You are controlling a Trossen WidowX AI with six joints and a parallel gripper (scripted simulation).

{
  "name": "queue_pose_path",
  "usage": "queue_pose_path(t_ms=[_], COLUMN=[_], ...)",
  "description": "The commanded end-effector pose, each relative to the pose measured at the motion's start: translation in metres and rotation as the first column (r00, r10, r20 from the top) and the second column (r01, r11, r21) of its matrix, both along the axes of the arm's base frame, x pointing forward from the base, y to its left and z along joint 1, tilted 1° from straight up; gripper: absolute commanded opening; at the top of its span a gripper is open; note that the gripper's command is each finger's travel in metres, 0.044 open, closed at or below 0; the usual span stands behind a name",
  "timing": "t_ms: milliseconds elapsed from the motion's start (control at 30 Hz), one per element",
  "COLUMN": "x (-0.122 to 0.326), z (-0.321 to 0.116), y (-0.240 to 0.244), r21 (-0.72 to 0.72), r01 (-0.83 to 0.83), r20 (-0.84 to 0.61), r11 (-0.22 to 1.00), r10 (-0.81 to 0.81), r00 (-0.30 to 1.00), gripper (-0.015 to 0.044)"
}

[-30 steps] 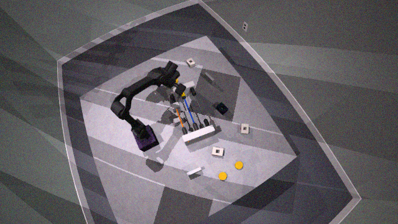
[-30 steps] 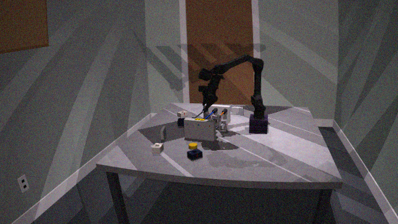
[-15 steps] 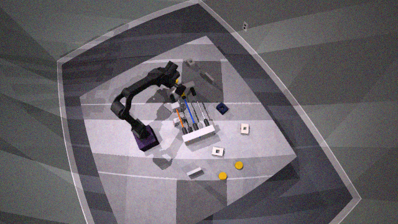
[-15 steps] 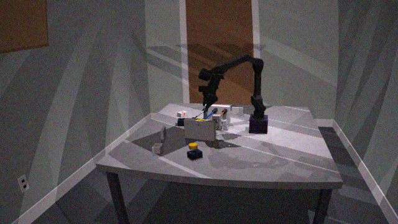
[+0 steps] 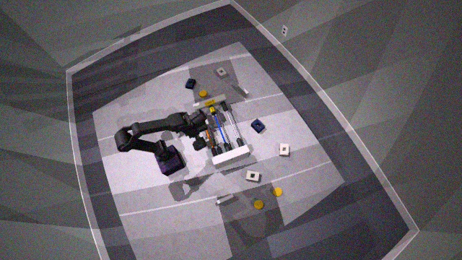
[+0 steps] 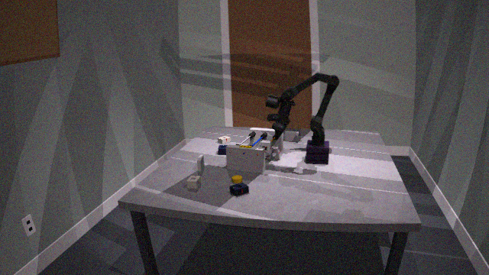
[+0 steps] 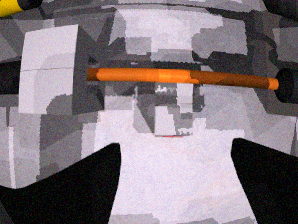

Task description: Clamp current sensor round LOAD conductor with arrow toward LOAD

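Observation:
The LOAD conductor is the blue one point(image 5: 219, 128) point(image 6: 259, 140), with a yellow tag point(image 5: 212, 110) point(image 7: 9, 7) at one end, near the yellow LOAD marker point(image 5: 209, 102) on the rack's end panel. The open pale sensor point(image 6: 273, 153) point(image 7: 165, 121) seems to stand on the table below the orange conductor; the arm hides it in the top view, and its arrow cannot be made out. My gripper point(image 6: 276, 137) point(image 7: 177, 149) points down on the arm's side of the rack. It is partly open and empty, with the sensor ahead of the gap between its fingers.
The orange conductor point(image 5: 208, 138) point(image 7: 170, 75) crosses in front of the fingers, with a white block point(image 7: 47, 72) at its left part. A white conductor point(image 5: 234, 122) lies beyond the blue one. Rack end panels point(image 5: 231, 155) point(image 6: 245, 160) bound both ends. White blocks, navy blocks and yellow discs lie around.

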State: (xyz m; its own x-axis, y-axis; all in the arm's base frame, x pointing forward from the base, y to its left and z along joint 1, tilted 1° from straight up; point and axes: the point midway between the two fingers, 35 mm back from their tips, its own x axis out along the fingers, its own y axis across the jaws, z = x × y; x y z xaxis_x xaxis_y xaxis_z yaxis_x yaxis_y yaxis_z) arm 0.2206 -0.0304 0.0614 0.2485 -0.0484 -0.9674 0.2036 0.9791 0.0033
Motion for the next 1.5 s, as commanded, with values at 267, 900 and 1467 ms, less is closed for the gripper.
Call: queue_pose_path(t_ms=[267, 900, 1467], x=[-0.007, 0.001, 0.005], z=[-0.015, -0.045, -0.061], y=[-0.007, -0.009, -0.009], r21=[0.000, -0.001, 0.001], r01=[0.044, 0.044, 0.044], r20=[-0.001, 0.000, 0.003], r11=[0.999, 0.999, 0.999], r10=[-0.044, -0.044, -0.044], r00=[0.999, 0.999, 0.999], gripper=[0.0286, 0.0286, 0.0207])
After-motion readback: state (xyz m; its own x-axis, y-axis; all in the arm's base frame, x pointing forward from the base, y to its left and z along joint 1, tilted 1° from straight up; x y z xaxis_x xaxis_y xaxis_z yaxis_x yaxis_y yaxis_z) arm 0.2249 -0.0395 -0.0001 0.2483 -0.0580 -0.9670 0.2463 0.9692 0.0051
